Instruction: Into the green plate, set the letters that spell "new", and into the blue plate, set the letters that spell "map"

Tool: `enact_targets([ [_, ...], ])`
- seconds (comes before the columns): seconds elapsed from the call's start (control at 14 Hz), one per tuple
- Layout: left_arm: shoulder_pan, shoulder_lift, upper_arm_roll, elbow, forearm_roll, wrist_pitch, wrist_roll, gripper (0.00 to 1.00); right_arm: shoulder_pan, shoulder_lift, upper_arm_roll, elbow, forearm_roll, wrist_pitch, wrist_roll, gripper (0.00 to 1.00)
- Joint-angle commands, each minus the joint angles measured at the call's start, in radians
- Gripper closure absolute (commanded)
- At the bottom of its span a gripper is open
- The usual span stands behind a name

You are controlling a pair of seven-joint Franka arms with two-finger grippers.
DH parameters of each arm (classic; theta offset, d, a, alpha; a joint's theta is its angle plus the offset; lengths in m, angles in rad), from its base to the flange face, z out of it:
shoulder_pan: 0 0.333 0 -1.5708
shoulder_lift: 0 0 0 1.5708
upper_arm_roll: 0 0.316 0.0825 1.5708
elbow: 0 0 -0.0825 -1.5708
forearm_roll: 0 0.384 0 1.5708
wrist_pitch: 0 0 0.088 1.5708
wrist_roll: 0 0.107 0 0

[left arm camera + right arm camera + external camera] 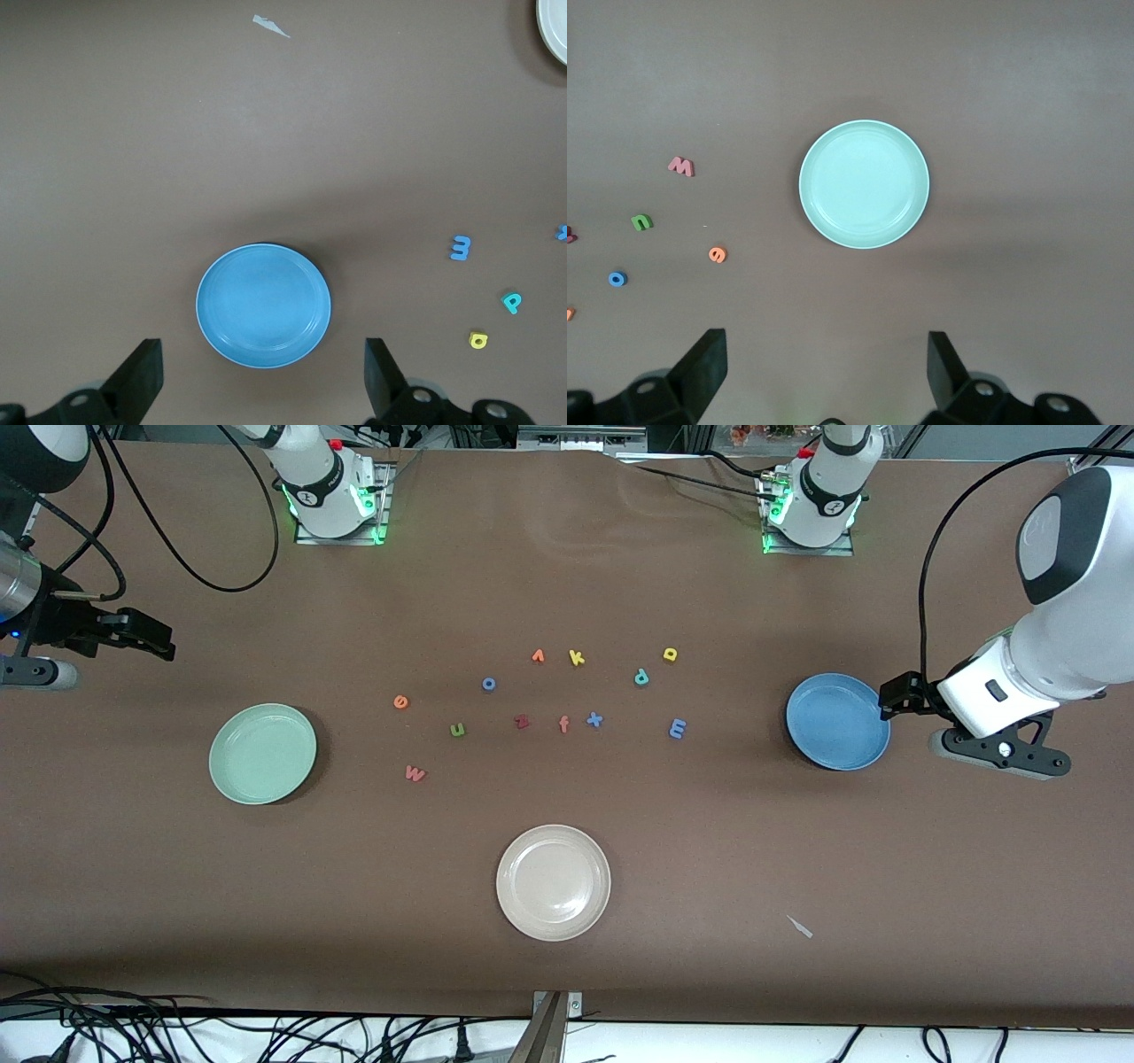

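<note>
Presently, both arms wait, each hand aloft at its own end of the table.
Left gripper: black fingers spread wide, nothing between them; over the brown table just beside the blue plate.
Blue plate: round, smooth, shallow-rimmed, bare inside; the thing on the table nearest the left gripper.
Letters for "map": small foam shapes farther from the left gripper than the plate, toward the table's middle; blue "m" closest to the plate, teal "p" and yellow "a" farther from the front camera.
Right gripper: black fingers likewise spread, holding nothing; over the table's edge near the green plate.
Green plate: round, pale mint, glossy, shallow rim, bare inside.
Letters for "new": orange round "e" closest to the green plate, pink "w" and green "n" past it toward the middle.
Other pieces: blue ring "o", dark red "z", blue "x", yellow "k", all among the task letters.
Cream plate: matte off-white disc, nearest the front camera.
</note>
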Motion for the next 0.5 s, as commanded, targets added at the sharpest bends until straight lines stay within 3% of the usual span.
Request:
enact_targets([
  [0.0,0.002,-0.003,-0.004,0.007,0.017,-0.013,0.019,0.0,-0.003,0.007,-0.001,0.02,0.021,-0.012,-0.008,0.0],
  [0.43,0.004,0.013,-0.005,-0.001,0.016,-0.019,0.017,0.0,0.004,0.007,0.003,0.015,0.022,-0.018,-0.017,0.0],
])
